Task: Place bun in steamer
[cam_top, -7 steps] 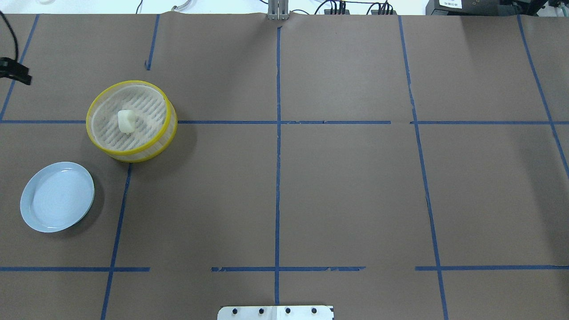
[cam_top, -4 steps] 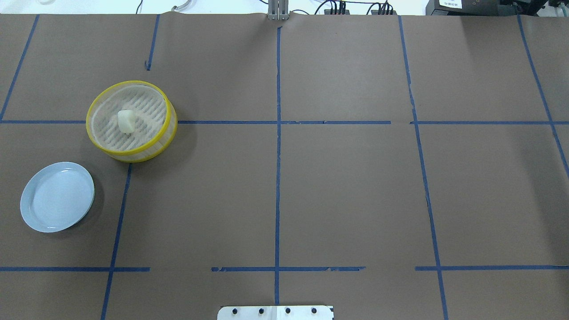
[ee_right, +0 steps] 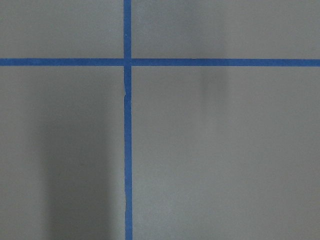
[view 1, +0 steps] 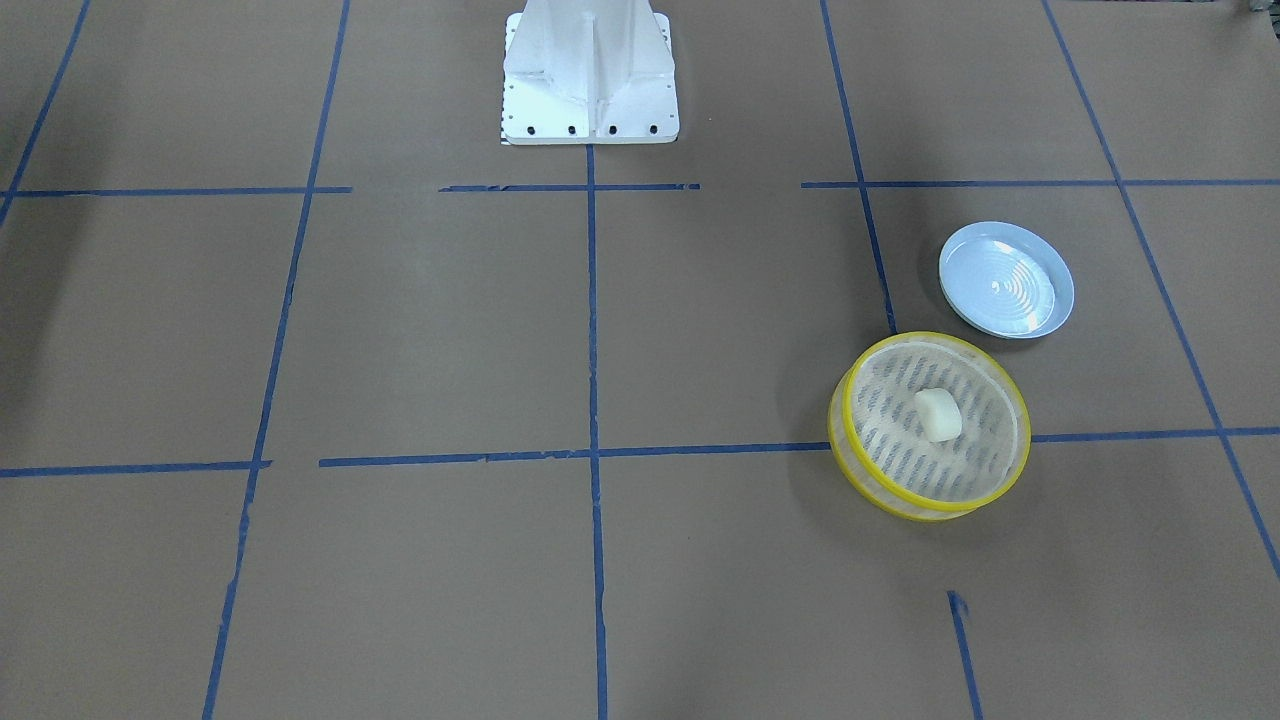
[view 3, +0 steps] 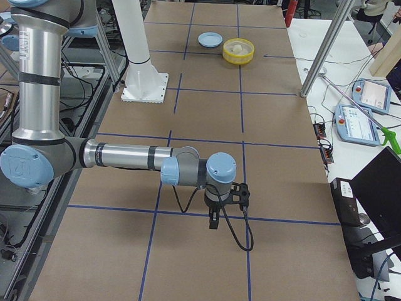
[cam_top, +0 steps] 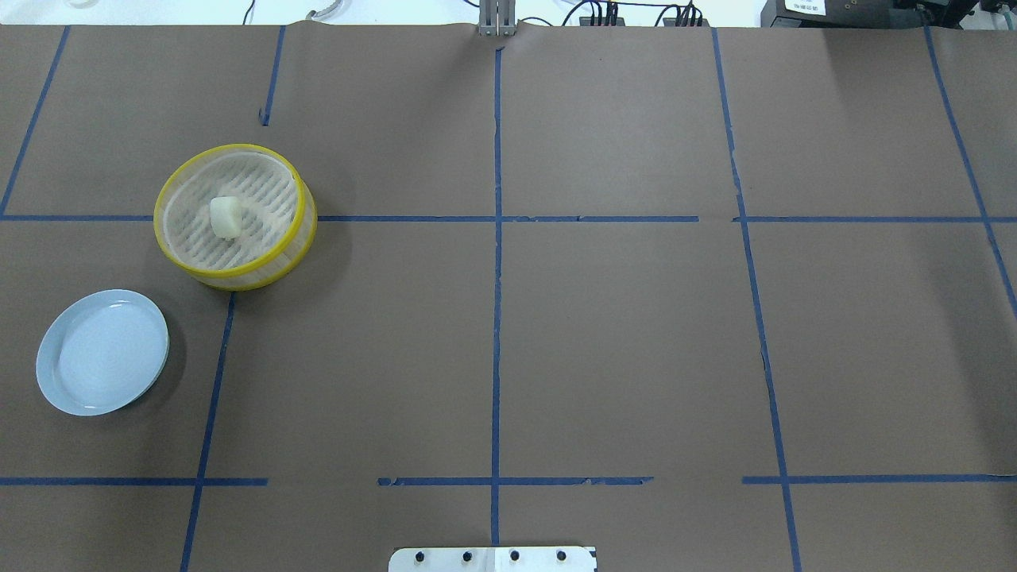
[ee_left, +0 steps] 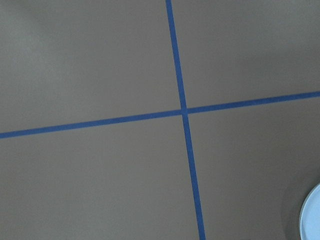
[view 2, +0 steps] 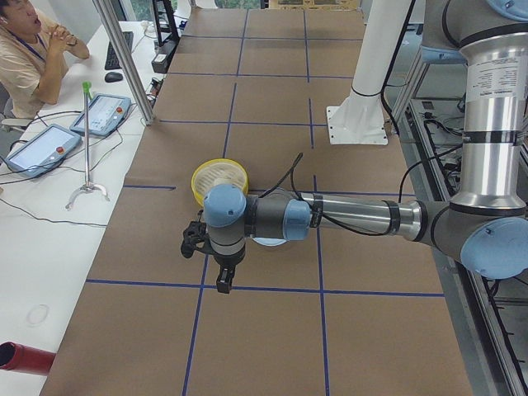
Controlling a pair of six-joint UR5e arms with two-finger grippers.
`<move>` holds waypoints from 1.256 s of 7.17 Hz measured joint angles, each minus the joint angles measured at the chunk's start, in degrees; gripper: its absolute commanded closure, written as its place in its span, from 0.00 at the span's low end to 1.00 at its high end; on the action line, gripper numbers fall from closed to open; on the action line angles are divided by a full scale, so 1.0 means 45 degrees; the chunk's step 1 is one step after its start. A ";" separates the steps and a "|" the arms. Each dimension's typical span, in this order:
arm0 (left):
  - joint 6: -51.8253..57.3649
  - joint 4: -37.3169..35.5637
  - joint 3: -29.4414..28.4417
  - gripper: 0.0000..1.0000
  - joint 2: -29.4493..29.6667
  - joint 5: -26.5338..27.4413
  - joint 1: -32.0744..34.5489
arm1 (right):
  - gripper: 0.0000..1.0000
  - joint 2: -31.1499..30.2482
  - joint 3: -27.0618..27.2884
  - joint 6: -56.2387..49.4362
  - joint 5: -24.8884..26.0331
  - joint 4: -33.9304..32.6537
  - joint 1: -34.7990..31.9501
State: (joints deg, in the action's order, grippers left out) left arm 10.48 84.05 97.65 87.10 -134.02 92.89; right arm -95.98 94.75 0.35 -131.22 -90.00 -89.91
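Note:
The cream-white bun (cam_top: 226, 216) lies inside the yellow-rimmed steamer (cam_top: 230, 148) at the table's left. It also shows in the front-facing view, bun (view 1: 938, 414) in the steamer (view 1: 935, 338). No gripper touches either. My left gripper (view 2: 222, 285) shows only in the exterior left view, over bare table nearer that camera than the steamer (view 2: 219, 175); it is open. My right gripper (view 3: 213, 222) shows only in the exterior right view, far from the steamer (view 3: 239, 50); it is open.
A pale blue plate (cam_top: 102, 351) lies empty in front of the steamer, also in the front-facing view (view 1: 1005, 280); its edge shows in the left wrist view (ee_left: 312, 220). Blue tape lines cross the brown table. The white robot base (view 1: 588, 70) stands at the middle of one table edge.
A dark part of my left arm at the overhead view's left edge one second ago has left that view. The bun, steamer and plate have not moved.

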 measured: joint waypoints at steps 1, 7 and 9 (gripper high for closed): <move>0.0193 -0.0583 0.0010 0.00 -0.0021 -0.0044 0.0011 | 0.00 0.0000 0.0000 0.0000 0.0000 0.0000 0.0001; 0.0361 0.0112 0.0033 0.00 -0.0532 -0.0097 0.0022 | 0.00 0.0000 0.0000 0.0000 0.0000 0.0000 0.0000; 0.0357 0.0052 0.0057 0.00 -0.0388 -0.0036 0.0016 | 0.00 0.0000 0.0000 0.0000 0.0000 0.0000 0.0000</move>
State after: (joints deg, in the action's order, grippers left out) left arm 12.09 84.29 97.90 85.35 -134.19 92.96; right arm -95.98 94.75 0.35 -131.22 -90.00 -89.91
